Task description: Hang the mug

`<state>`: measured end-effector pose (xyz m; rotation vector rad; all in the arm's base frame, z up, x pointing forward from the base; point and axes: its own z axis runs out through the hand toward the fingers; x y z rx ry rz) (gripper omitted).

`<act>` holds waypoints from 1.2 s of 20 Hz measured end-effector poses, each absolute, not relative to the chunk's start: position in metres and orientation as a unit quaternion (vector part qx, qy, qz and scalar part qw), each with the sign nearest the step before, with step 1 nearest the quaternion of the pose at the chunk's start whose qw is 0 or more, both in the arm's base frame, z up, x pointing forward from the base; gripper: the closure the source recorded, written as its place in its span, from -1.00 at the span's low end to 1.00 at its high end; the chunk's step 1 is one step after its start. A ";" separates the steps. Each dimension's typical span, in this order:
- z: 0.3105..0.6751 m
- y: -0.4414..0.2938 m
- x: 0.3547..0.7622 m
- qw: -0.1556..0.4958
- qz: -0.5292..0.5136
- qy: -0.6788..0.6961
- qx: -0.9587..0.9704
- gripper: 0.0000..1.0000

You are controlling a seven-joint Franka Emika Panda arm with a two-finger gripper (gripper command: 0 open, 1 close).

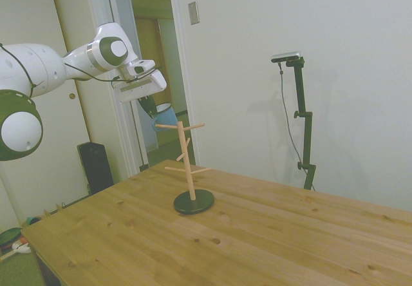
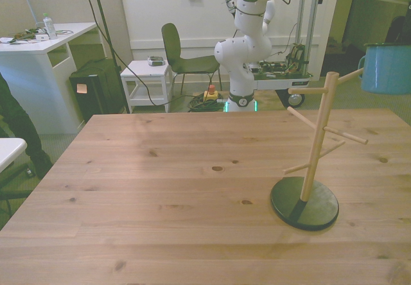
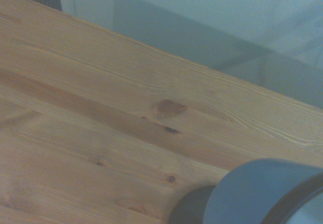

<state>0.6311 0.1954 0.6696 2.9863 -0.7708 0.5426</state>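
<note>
Hanging in mid-air: mug (image 1: 165,116) sits directly under the pincer (image 1: 149,103), at roughly 5 o'clock from the white pincer body in side view, well above the surface (image 1: 257,234). Dark fingers reach down into/around the mug's upper part, so pincer looks closed on it, but exact finger gap can't be resolved.

Mug is just beside the top peg of the wooden rack (image 1: 187,163). Side view: mug at approx 10 o'clock from the rack's post top, overlapping the peg tip; touching or not, can't tell.

Front view: mug (image 2: 387,68) is at the 3 o'clock edge of frame, light blue w/ dark rim, handle pointing to the front view's left. An upper peg of the rack (image 2: 319,137) ends right at the handle. Pincer body barely shows, cut off at frame corner. Rack's dark round base rests on surface (image 2: 160,189).

Wrist view: only a curved blue-grey piece of mug (image 3: 262,193), blurred, over wood grain of the surface (image 3: 101,123). No rack pegs visible there.
</note>
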 end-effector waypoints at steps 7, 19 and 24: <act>0.672 0.180 0.634 0.004 0.173 -0.254 0.952 1.00; 0.669 0.151 0.643 0.001 0.165 -0.261 0.951 -1.00; 0.666 0.154 0.643 0.003 0.161 -0.253 0.954 -1.00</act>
